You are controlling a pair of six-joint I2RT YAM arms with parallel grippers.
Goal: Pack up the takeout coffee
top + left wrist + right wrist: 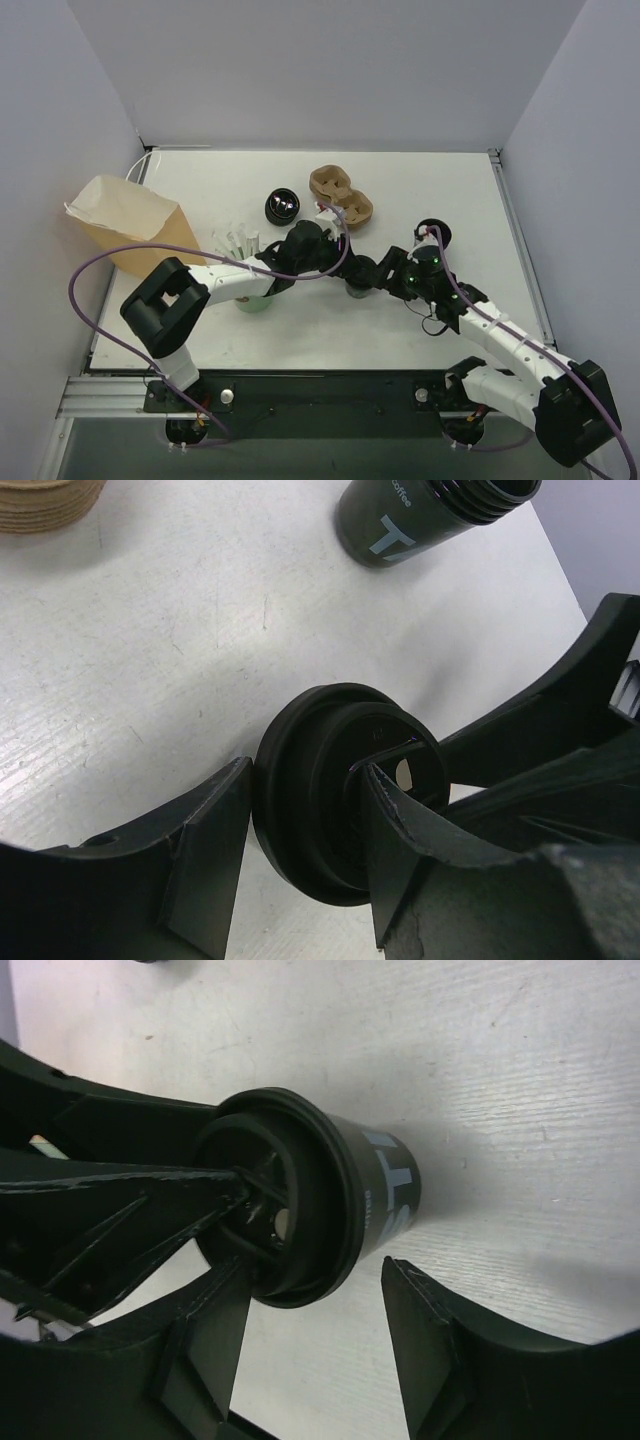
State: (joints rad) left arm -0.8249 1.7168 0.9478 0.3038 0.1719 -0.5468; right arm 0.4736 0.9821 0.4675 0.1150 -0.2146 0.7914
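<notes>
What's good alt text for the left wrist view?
A black lidded cup, seen from above, held between the left claw's fingers over a white table. Beyond it is a second dark cup, with a cardboard tray's edge at top left.

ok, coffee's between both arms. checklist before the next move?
1. Lid seated on takeout coffee: ok.
2. Right fingers open: ok, gap shows beside the cup.
3. Left fingers holding it: cannot tell; one outside the lid rim, one on top.
4. Room between arms: not ok, both crowd the lid.
5. Cup carrier wells empty: ok.
6. Paper bag mouth open: cannot tell.
</notes>
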